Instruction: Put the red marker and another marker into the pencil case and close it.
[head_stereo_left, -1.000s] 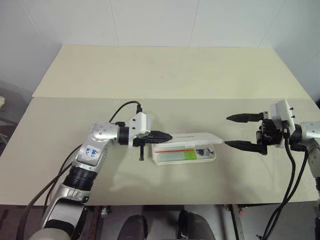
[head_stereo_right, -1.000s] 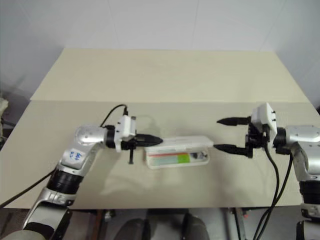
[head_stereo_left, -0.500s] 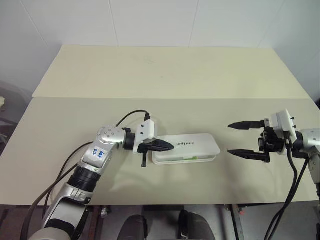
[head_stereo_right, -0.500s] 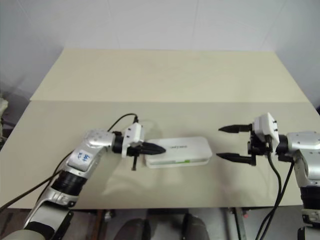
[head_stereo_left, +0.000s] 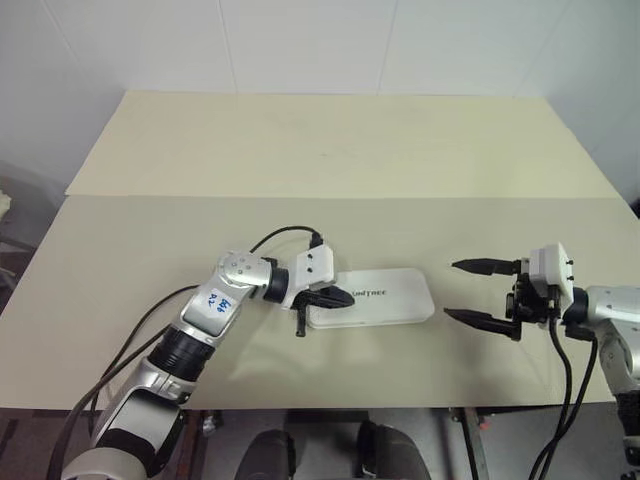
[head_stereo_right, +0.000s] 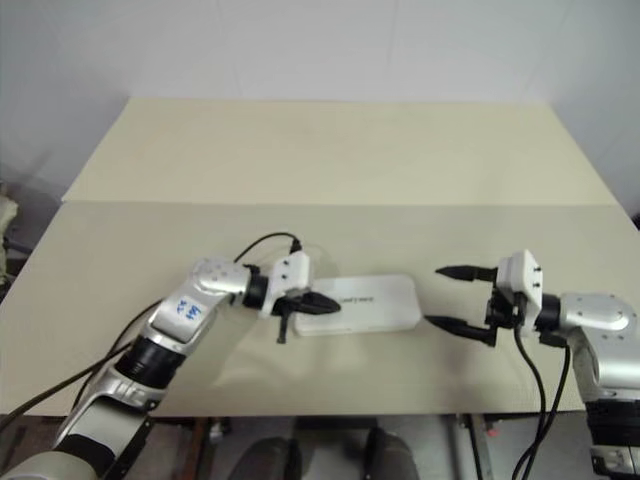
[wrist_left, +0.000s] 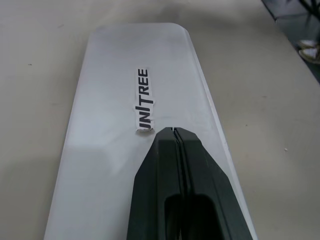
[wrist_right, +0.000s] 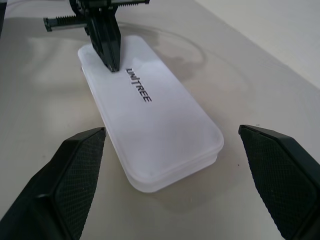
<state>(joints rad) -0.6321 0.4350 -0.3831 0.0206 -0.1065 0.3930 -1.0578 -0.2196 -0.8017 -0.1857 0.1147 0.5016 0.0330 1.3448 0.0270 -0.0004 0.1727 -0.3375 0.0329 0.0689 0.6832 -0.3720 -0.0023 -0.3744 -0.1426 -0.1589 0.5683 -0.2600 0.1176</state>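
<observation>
Clenched left gripper (head_stereo_left: 343, 297) presses the pencil case (head_stereo_left: 385, 297) lid's left end; spread right gripper (head_stereo_left: 468, 291) waits rightward.

Lighting is bright and even, apparently from overhead; I find no harsh glare. My left arm casts a soft shadow on the table (head_stereo_left: 330, 150) toward me. The pencil case (wrist_left: 125, 100) shows a mild sheen on its lid in my left wrist view. My right fingers (wrist_right: 75, 170) loom large and slightly soft at the frame edge.
</observation>
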